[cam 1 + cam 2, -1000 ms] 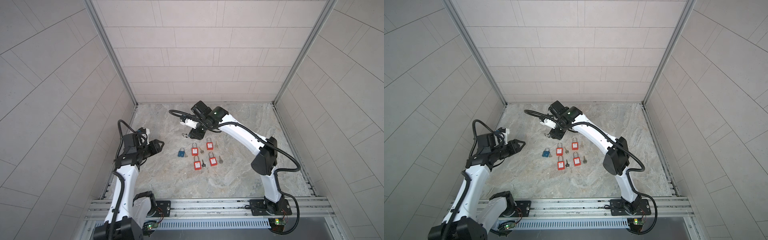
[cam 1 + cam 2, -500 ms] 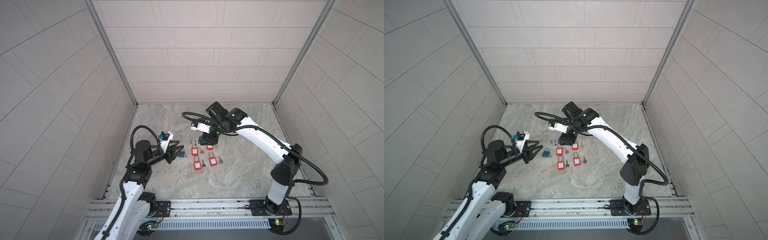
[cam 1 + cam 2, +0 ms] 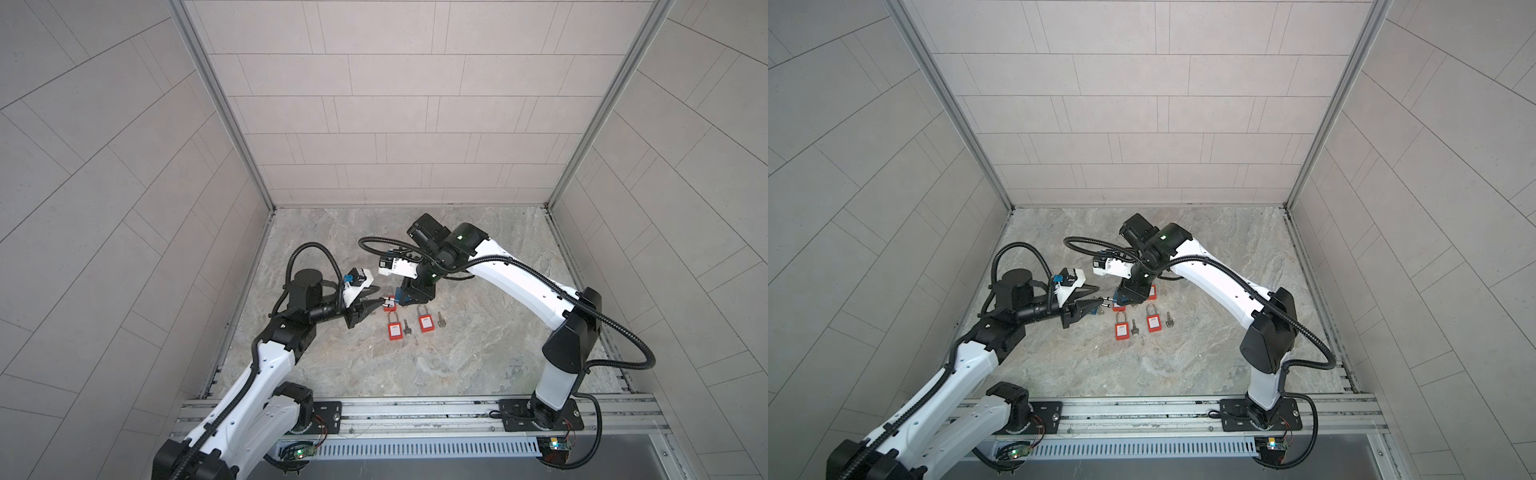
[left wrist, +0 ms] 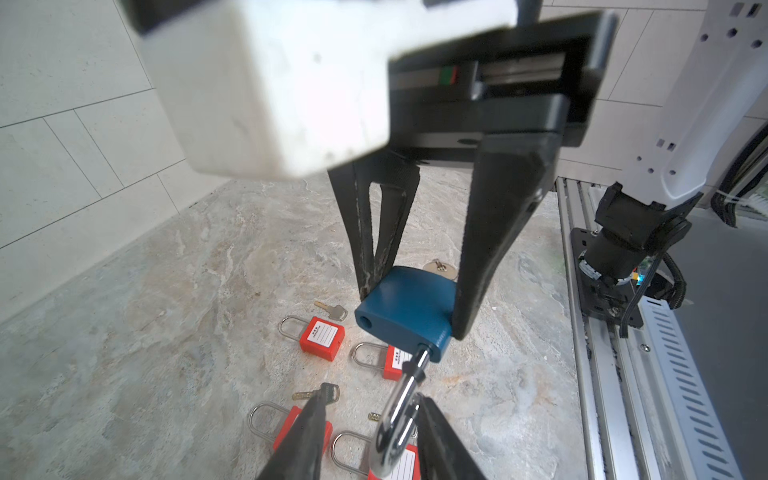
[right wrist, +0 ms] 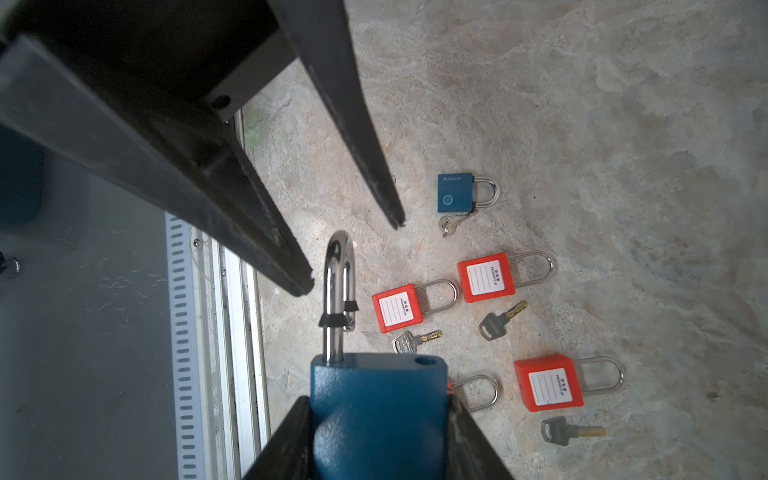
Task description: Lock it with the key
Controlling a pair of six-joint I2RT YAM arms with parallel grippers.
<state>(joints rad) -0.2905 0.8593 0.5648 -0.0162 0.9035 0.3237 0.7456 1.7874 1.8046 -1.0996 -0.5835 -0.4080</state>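
Presently we find the right gripper [image 4: 413, 309] clamped on the body of a blue padlock [image 4: 403, 307], one finger on each narrow side, holding it clear of the marbled tabletop [image 4: 187, 291]. The steel shackle [image 4: 399, 411] is open. One leg sits in the body, the other hole [image 5: 424, 360] shows empty, and the free leg is turned away from it. We can see that a key sits in the lock's underside.

The shackle points at the left gripper [image 4: 370, 397], whose jaws stand apart with the loop between them. In the left wrist view the loop lies against one finger [image 4: 432, 428] and off the other. In the right wrist view we see a gap on both sides, so we log no grip on that side. In both top views the two grippers meet tip to tip in the lower middle of the frame, above the group of locks.

On the tabletop, in the right wrist view:
- a second blue padlock [image 5: 455, 193], shackle closed, lies right of centre with a single key at its edge
- red padlocks [image 5: 486, 277] with white labels lie at lower right; three show whole, and a fourth is mostly hidden behind the held lock
- single keys [image 5: 498, 322] lie flat, each just beside a red lock
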